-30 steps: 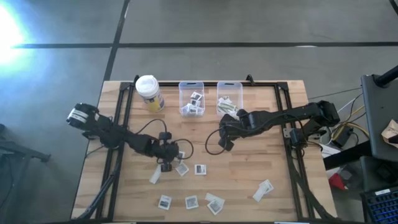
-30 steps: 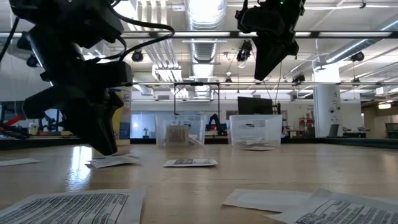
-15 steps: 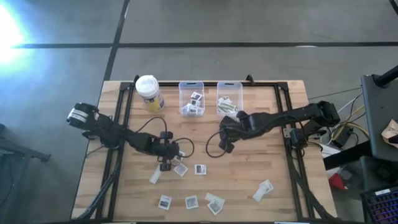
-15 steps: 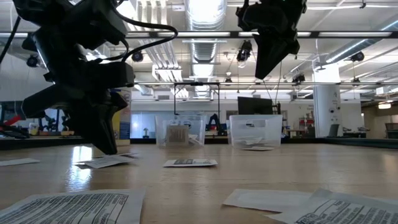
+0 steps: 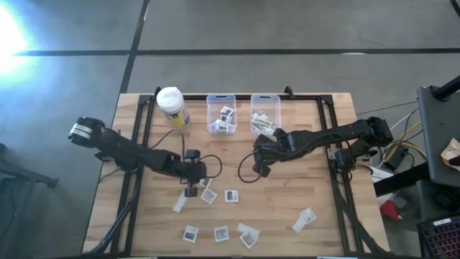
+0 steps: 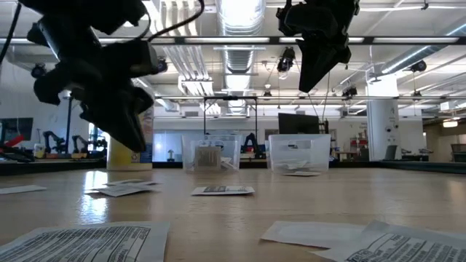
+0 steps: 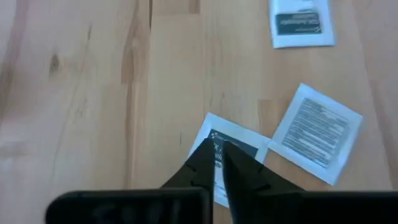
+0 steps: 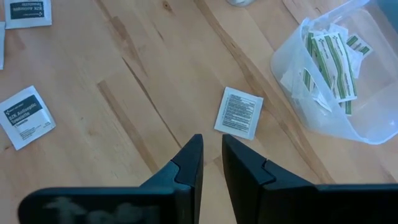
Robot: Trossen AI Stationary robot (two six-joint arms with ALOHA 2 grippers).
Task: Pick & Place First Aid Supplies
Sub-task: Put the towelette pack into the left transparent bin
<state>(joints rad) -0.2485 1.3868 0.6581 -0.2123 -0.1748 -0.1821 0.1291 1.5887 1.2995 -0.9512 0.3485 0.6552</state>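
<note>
Evidently featherlight, limp, slippery: small flat white square packet with dark patch [image 7: 225, 151], its edge below left gripper [image 7: 216, 163], lying at nine o'clock of its neighbour packet [image 7: 317, 132]; right gripper [image 8: 211, 157] slightly parted, empty.

Matt wooden table [image 5: 302, 194], clear glossy plastic bins [image 5: 221, 112], papery white packets [image 5: 231, 196].

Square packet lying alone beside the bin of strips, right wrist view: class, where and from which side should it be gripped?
The square packet lies flat on the table, clear of the bin. Probably come from straight above and pinch a free corner, since it offers no raised part.
</note>
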